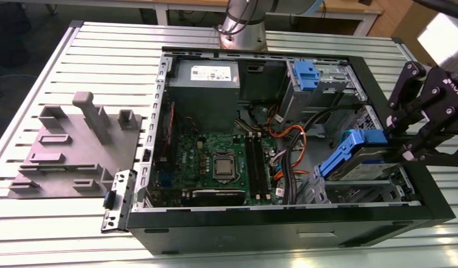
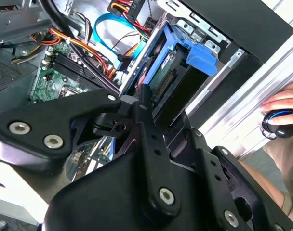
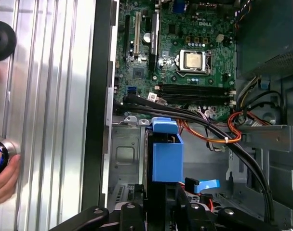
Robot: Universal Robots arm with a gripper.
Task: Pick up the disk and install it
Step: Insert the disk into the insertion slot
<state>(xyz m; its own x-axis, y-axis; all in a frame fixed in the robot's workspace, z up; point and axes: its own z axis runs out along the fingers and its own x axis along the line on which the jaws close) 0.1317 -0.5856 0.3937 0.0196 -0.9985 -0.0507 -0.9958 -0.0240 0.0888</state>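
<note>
1. Slotted aluminium worktop (image 1: 35, 100) carries an open computer case (image 1: 288, 237). The case lies on its side so that its inside faces up and the bays can be reached from above. A grey moulded fixture (image 1: 72, 151) sits on the exterior view's left, well apart from the case.
2. The tool (image 1: 398, 144) reaches in from the exterior view's right and is clenched on the disk (image 1: 366, 163). It grips the disk by one end, which leaves the other end free to lead into the case.
3. The disk is at the lower right of the case in the exterior view, tilted, with its blue rails showing. Its lower end is at the mouth of the drive bay (image 1: 362, 192). I judge it not yet seated, since most of it stands above the bay.
4. Orange and black cables (image 1: 288, 139) run between the motherboard (image 1: 221, 162) and the bay, near the disk. The tilt likely keeps the disk clear of them.
5. A person's hand (image 2: 281, 103) rests on a dark round device (image 2: 280, 122) beside the worktop in the second wrist view, apart from the case
</note>
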